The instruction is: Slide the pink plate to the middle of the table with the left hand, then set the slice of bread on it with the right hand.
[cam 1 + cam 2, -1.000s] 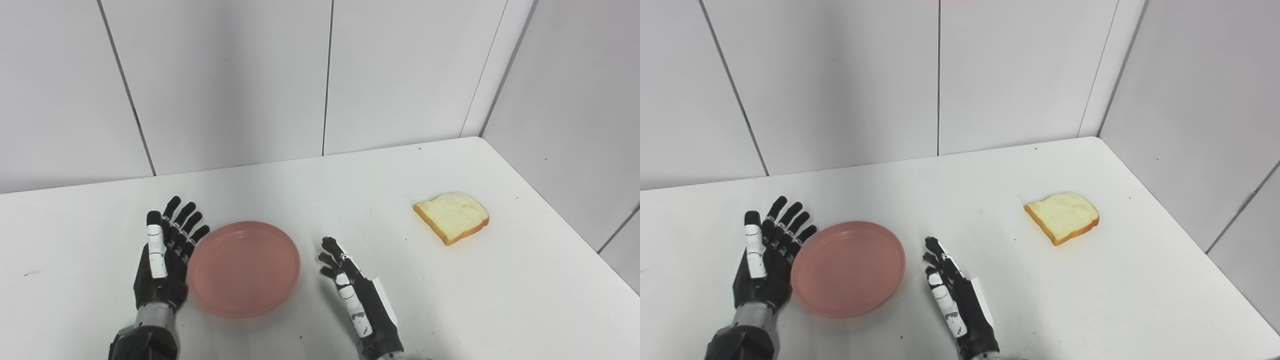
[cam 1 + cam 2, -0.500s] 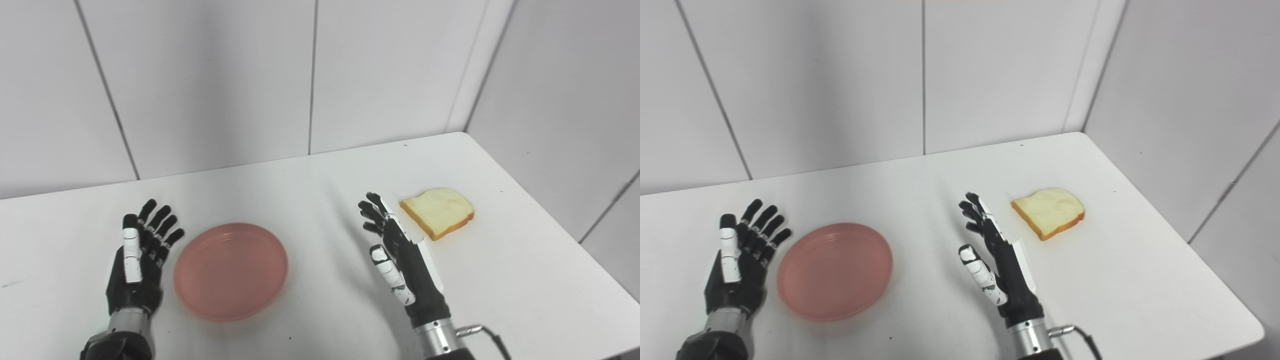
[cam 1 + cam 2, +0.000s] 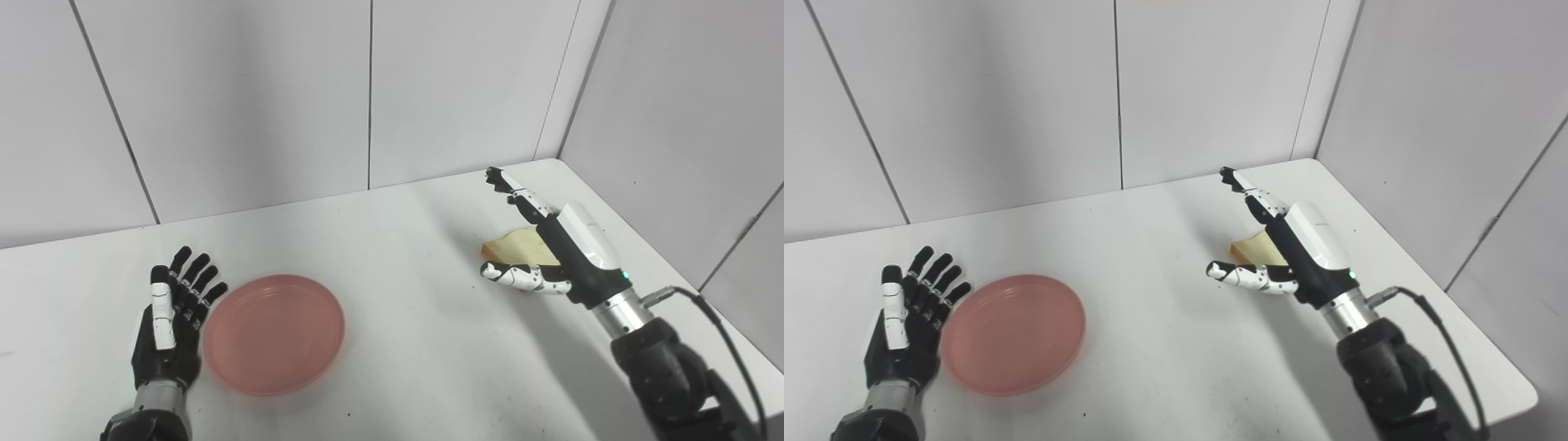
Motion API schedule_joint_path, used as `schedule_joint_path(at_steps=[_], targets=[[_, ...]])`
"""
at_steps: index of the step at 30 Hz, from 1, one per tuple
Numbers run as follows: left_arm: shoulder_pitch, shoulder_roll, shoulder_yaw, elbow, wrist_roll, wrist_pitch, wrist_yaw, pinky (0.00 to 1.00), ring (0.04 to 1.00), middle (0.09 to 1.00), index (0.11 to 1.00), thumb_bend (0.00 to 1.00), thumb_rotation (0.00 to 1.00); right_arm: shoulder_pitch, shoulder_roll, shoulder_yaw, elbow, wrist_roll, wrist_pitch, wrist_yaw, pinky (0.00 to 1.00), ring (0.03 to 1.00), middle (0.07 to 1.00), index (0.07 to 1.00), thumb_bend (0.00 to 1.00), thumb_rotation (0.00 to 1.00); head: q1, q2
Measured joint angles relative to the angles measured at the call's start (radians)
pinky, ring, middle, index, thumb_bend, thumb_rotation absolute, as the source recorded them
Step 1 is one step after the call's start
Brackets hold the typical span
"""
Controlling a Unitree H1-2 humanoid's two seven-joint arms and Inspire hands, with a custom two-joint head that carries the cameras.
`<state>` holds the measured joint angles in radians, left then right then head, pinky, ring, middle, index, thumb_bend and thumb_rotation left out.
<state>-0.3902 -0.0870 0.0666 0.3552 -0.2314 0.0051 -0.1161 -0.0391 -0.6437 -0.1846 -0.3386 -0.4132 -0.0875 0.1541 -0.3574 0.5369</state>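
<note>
The slice of bread lies at the surface's three o'clock, half hidden under the right hand, fingers spread. Lower squarely, then pinch its edges. The pink plate waits beside the left hand, fingers spread.

no readable text or labels anywhere

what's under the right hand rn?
The slice of bread lies on the table below the open right hand. Only its left part shows; the hand covers the rest.
</note>
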Motion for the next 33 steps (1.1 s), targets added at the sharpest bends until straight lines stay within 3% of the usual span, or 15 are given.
schedule_joint_path(at_steps=[3,7,12,14,16,23,28,33], targets=[[0.000,-0.001,0.001,0.002,0.000,-0.003,0.001,0.78,0.870,0.878,0.868,0.87,0.86,-0.039,-0.108,0.000,0.040,-0.044,0.005,0.059,0.80,0.892,0.923,0.933,0.94,0.87,0.005,-0.002],[0.001,-0.014,0.001,-0.002,0.000,-0.002,0.013,0.78,0.856,0.858,0.861,0.89,0.84,-0.105,-0.170,0.010,0.130,-0.082,0.001,0.080,0.80,0.880,0.907,0.917,0.97,0.79,0.014,-0.002],[0.003,-0.026,0.000,-0.010,0.000,0.002,0.022,0.77,0.854,0.858,0.857,0.89,0.84,-0.168,-0.246,0.073,0.256,-0.137,-0.052,0.105,0.85,0.897,0.921,0.932,1.00,0.69,0.015,0.002],[0.004,-0.027,0.000,-0.012,0.000,0.003,0.024,0.77,0.849,0.854,0.859,0.89,0.84,-0.195,-0.280,0.104,0.294,-0.159,-0.078,0.121,0.86,0.900,0.921,0.932,1.00,0.58,0.015,0.002],[0.004,-0.027,0.000,-0.012,0.002,0.004,0.026,0.77,0.847,0.850,0.861,0.88,0.84,-0.227,-0.313,0.137,0.328,-0.180,-0.081,0.151,0.87,0.898,0.917,0.931,1.00,0.53,0.017,0.003],[0.004,-0.035,-0.004,-0.012,0.015,0.004,0.029,0.77,0.851,0.861,0.865,0.89,0.84,-0.332,-0.353,0.255,0.403,-0.225,-0.075,0.294,0.87,0.934,0.953,0.984,1.00,0.40,0.020,0.003],[0.004,-0.036,-0.003,-0.014,0.014,0.004,0.028,0.77,0.851,0.857,0.867,0.89,0.84,-0.356,-0.354,0.297,0.404,-0.238,-0.041,0.413,0.81,0.917,0.955,0.991,1.00,0.27,0.025,0.003],[0.004,-0.035,-0.002,-0.014,0.014,0.004,0.028,0.79,0.858,0.859,0.871,0.89,0.85,-0.393,-0.356,0.318,0.417,-0.264,0.001,0.489,0.82,0.920,0.965,1.000,1.00,0.25,0.028,0.002]])
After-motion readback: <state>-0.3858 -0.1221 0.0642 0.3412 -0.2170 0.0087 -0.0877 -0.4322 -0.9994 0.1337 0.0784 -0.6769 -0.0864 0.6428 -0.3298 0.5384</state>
